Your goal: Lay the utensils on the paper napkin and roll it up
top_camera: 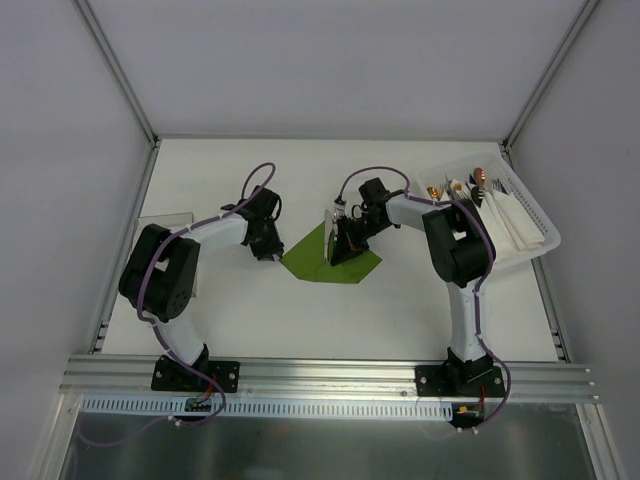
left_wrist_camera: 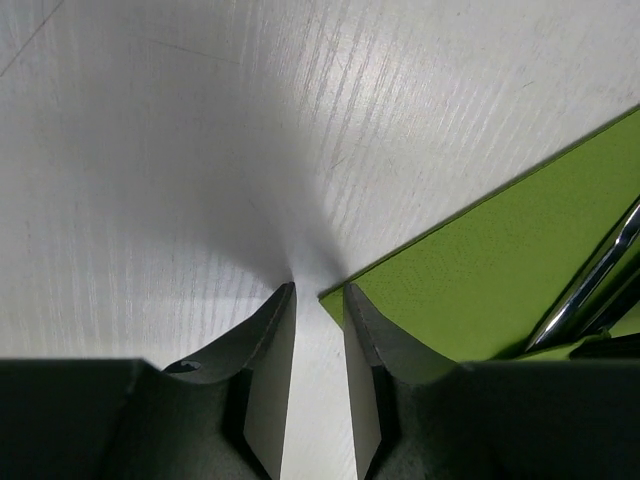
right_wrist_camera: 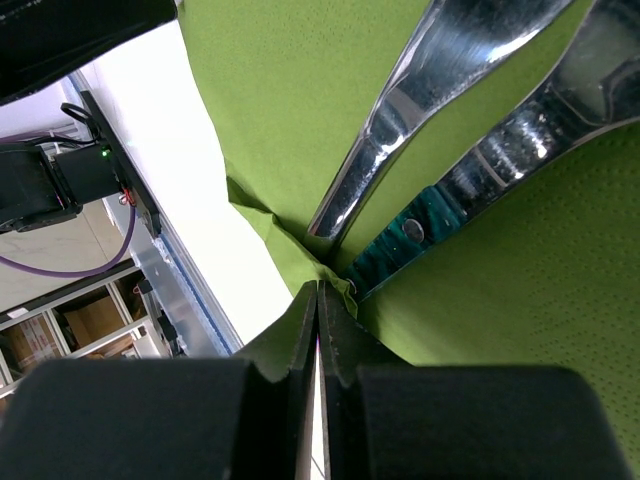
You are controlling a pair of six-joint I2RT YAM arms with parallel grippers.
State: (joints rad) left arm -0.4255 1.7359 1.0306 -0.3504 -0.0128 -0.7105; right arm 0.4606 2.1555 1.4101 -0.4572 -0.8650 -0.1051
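While both arms reach toward the middle of the table (top_camera: 400, 310), I can see the paper napkin (top_camera: 318, 264) lying there as a flat olive-green sheet between the 2 grippers. The left gripper (left_wrist_camera: 318, 292) sits low at the sheet's left corner. Its fingers (left_wrist_camera: 268, 335) stand a narrow gap apart with the napkin's corner poking in between them, but it holds nothing. The napkin's corner lies just beside 1 fingertip. The right gripper (right_wrist_camera: 318, 292) is over the napkin's right part, and its fingers (right_wrist_camera: 298, 335) are pressed together. A puckered fold of the green paper is drawn in at their tips, which I read as a pinch on the napkin's edge. The utensils (right_wrist_camera: 430, 80) rest on the napkin: 2 silvery handles side by side, converging toward that pinch. At the far right of the table stands a white basket (top_camera: 545, 236) with folded white napkins (top_camera: 507, 225) and copper-tipped cutlery (top_camera: 478, 180), well apart from the green sheet.
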